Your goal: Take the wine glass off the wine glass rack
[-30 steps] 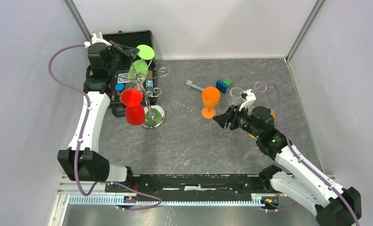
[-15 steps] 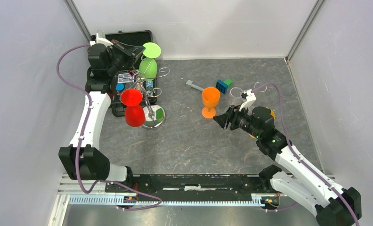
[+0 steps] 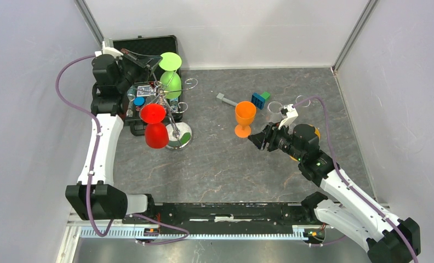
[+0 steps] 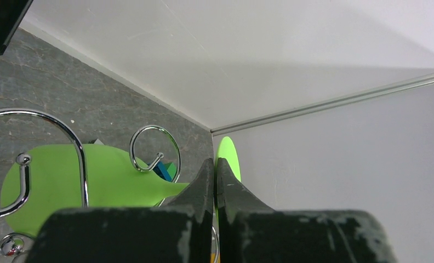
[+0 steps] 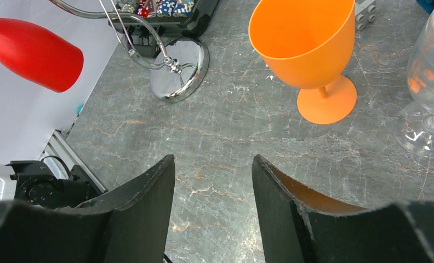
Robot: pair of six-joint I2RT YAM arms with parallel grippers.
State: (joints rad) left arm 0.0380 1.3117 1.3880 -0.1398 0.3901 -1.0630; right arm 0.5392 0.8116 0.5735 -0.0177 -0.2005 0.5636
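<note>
Since half a second ago the left arm has drawn back toward the left wall, and the green glass (image 3: 170, 85) has come with it, its foot a little lower and further left in the top view. The glass is upside down, foot uppermost, up among the curled hooks of the rack (image 3: 183, 138). Whether it is clear of them cannot be told. The left fingers (image 4: 204, 183) are clamped on its stem just under the foot, with chrome hooks just beside them in the wrist view. A red glass (image 3: 156, 133) hangs from the near side of the rack, which stands on the bench (image 3: 215, 164) in front of a black case (image 3: 149, 43). Well to the right an orange glass (image 3: 245, 115) stands upright beside a clear glass (image 5: 431, 82). The right fingers (image 5: 143, 203) are spread apart and empty above the bench, near the orange glass.
</note>
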